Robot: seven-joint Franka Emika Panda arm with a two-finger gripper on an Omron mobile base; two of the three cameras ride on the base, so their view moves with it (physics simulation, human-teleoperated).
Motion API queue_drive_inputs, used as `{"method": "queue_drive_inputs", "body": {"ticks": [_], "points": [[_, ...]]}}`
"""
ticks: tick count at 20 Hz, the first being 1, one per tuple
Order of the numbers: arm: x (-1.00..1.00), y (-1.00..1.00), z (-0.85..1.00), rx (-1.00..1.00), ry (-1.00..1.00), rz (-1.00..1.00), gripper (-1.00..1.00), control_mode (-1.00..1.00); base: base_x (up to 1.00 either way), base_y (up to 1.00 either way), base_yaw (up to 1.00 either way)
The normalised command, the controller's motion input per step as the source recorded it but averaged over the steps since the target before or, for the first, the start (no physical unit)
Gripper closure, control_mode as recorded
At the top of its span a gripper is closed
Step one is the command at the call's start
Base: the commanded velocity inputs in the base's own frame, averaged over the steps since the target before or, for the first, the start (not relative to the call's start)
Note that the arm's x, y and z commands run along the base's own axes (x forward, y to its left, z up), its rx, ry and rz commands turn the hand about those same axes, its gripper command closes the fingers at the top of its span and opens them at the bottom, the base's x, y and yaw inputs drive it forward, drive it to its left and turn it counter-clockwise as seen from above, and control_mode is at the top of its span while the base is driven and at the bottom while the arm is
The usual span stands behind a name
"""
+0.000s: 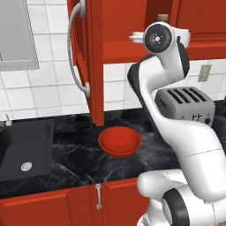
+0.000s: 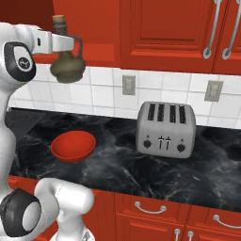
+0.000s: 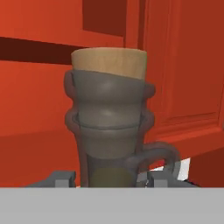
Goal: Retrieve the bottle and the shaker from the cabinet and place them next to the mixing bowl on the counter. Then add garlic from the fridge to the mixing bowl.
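Item: bottle — olive-brown, bulbous base, slim neck with side handle and cork stopper; upright, carried in the air just below the open cabinet and above the back of the surface. Holder: gripper, jaws closed part-way on the bottle's neck, the base hanging free beneath; in the hand view the neck and handle rise close in front of the camera between the fingertips. Cabinet door stands swung out, its curved silver bar handle toward the sink. Destination: mixing bowl — glossy red-orange, apparently empty, on the black surface below the cabinet, well apart from the toaster. Shaker: cannot be made out in these views. Step in hand, as judged: first delivery under way, bottle to be set beside the bowl. Handling advice — keep the bottle upright while lowering, since the grip is high on a narrow neck and the heavy base may swing; clear the door edge and cabinet floor before descending; pick a bare patch just beside the bowl, on the toaster side where space is widest, without nudging the rim; release only when the base sits flat.
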Motion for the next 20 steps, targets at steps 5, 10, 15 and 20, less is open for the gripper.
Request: {"method": "queue_drive_inputs", "body": {"ticks": [5, 10, 15, 20], "points": [[-0.80, -0.20, -0.36, 0.00, 0.04, -0.12, 1.00, -1.00, 0.00, 0.00, 0.00], [-0.42, -0.25, -0.52, 0.00, 0.06, -0.02, 1.00, -1.00, 0.00, 0.00, 0.00], [-0.34, -0.38, -0.49, 0.00, 0.04, 0.00, 1.00, -1.00, 0.00, 0.00, 0.00], [-0.43, -0.37, -0.41, 0.00, 0.00, 0.00, 1.00, -1.00, 0.00, 0.00, 0.00]]}}
